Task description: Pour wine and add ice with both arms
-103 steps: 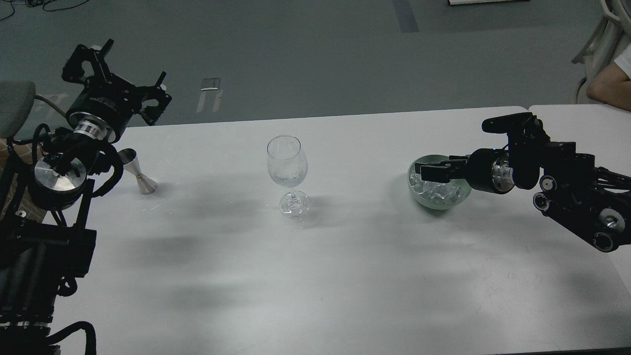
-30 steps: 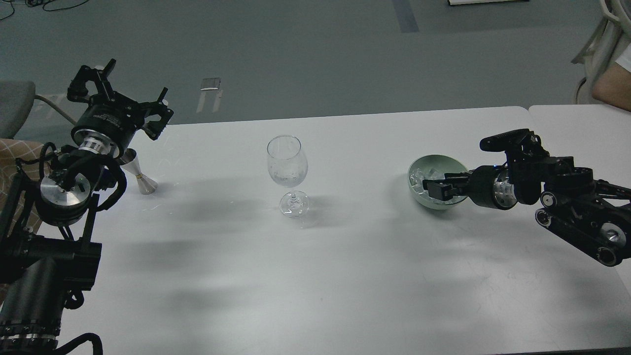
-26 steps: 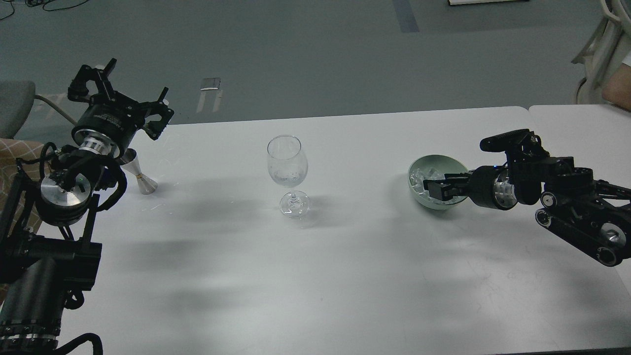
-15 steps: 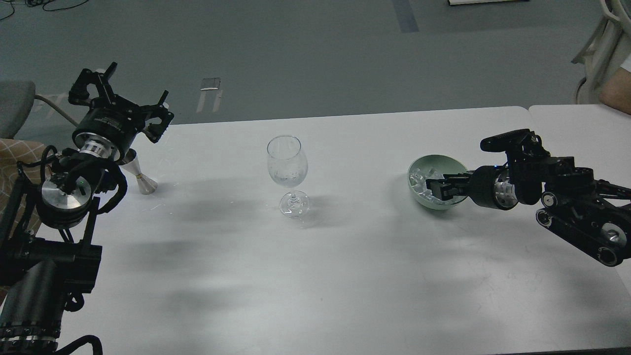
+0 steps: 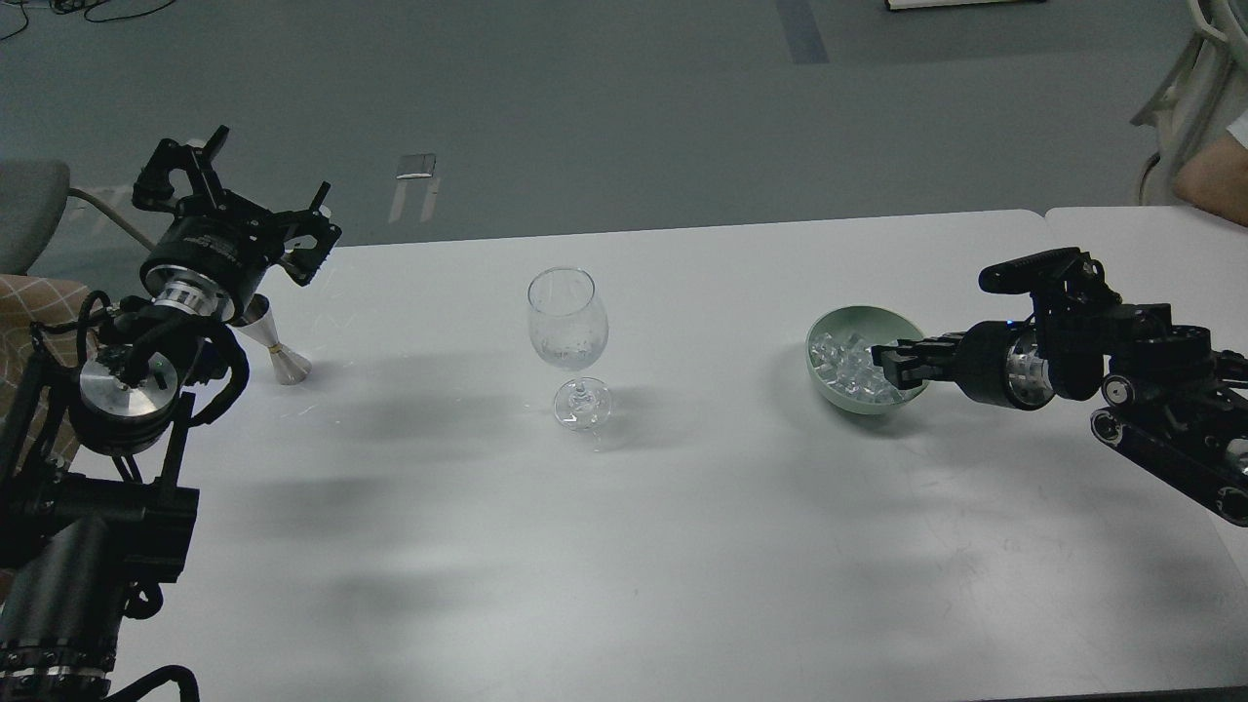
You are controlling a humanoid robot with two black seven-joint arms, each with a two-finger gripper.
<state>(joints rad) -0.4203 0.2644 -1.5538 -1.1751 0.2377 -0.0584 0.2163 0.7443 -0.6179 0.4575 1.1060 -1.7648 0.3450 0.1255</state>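
A clear wine glass (image 5: pixel 569 330) stands upright at the middle of the white table (image 5: pixel 624 546). A pale green bowl (image 5: pixel 850 398) at the right holds a heap of clear ice (image 5: pixel 844 363). My right gripper (image 5: pixel 885 362) reaches in low from the right over the bowl's right rim and touches the ice heap. Its dark fingers sit close together, and I cannot tell whether a cube is between them. My left gripper (image 5: pixel 246 191) is raised over the table's far left edge, open and empty. A small steel jigger (image 5: pixel 277 348) stands just below it.
A second white table (image 5: pixel 1131 234) adjoins at the right. A person's arm (image 5: pixel 1209 175) and a pale chair frame (image 5: pixel 1180 88) are at the far right. A grey chair (image 5: pixel 24 210) is beyond the left arm.
My right gripper has drawn back to the right, from deep in the bowl to its right rim, and more ice shows. My left gripper has barely moved.
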